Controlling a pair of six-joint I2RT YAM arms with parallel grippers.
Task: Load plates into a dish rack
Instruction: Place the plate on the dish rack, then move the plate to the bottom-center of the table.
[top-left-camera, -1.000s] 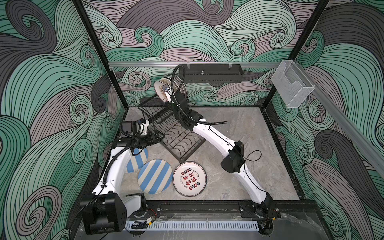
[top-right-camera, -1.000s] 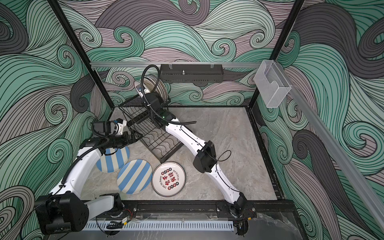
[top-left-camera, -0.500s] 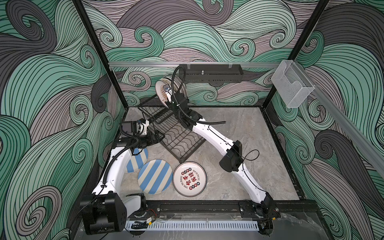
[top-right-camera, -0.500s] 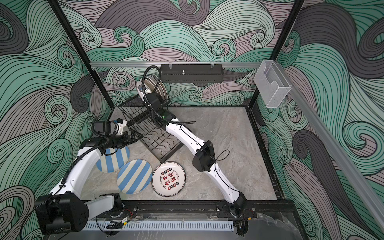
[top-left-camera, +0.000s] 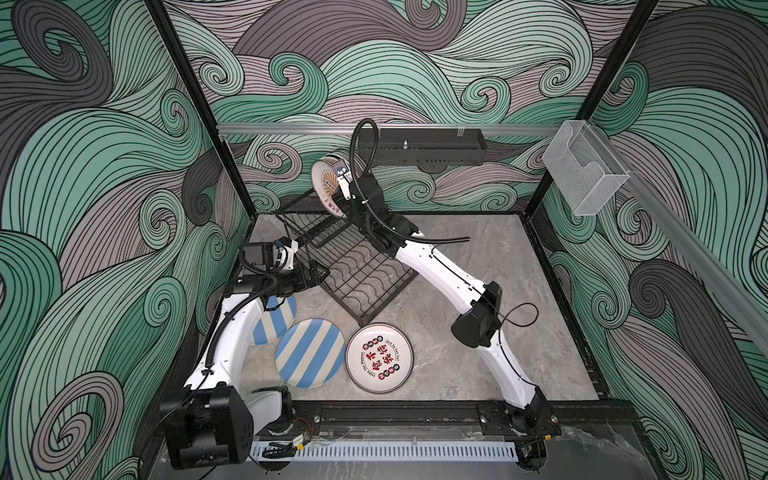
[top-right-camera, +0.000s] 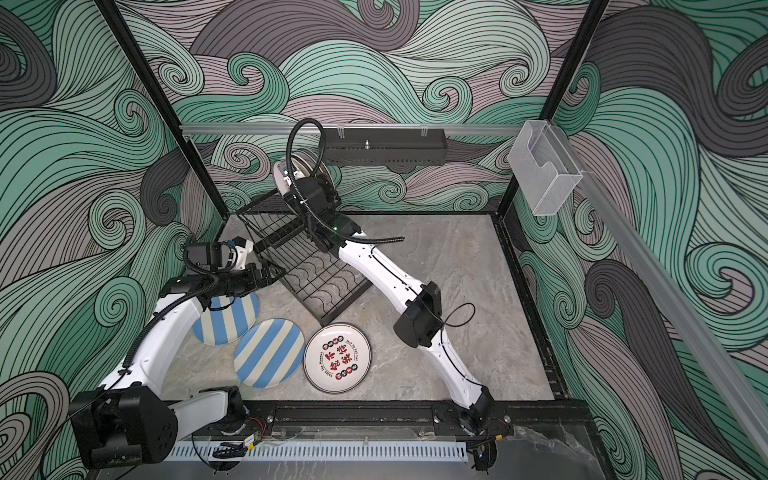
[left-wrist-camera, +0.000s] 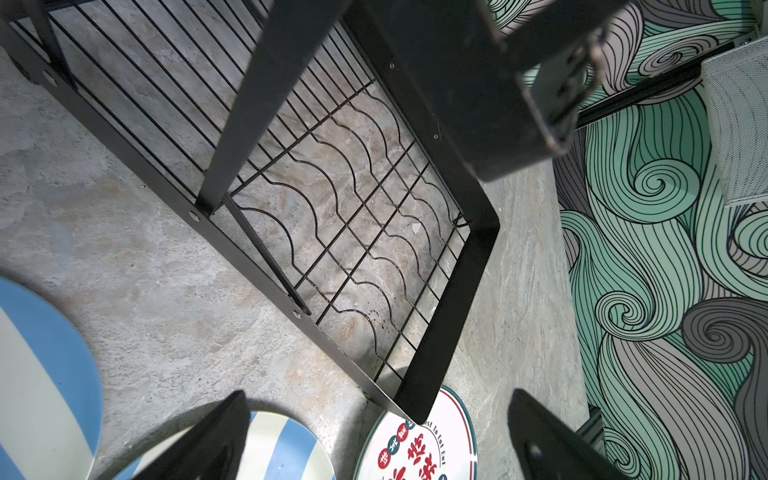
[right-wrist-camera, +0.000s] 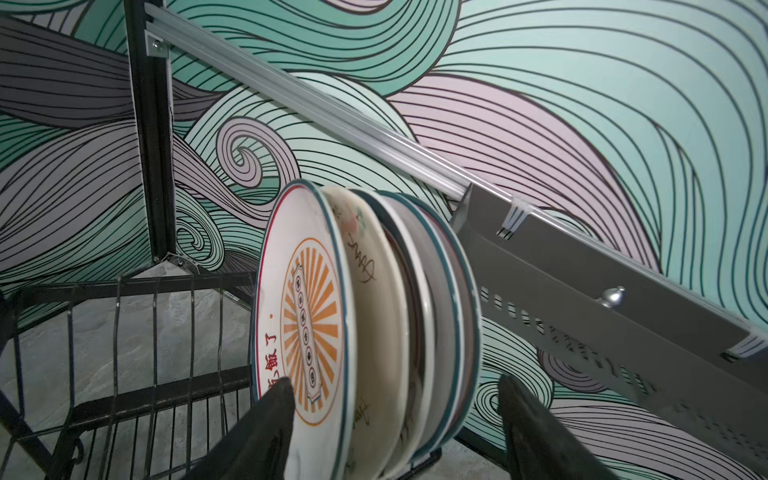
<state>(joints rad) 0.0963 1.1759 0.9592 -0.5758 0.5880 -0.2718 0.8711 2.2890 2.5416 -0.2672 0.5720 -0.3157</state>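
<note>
Right tool, jaws wide, flanks the sunburst plate, slotted upright so the dish rack wires hold it; left tool, even wider and empty, hovers near striped plates lying flat on the counter.

Dish rack: thin wire on flat-bar frame, matt black coating. Sunburst plate on its upper shelf: glossy glazed ceramic, smooth. Striped plate beside the rack: duller satin glaze. Floor under the rack: matt, mottled stone look. Box right of the rack: white metal mesh.
</note>
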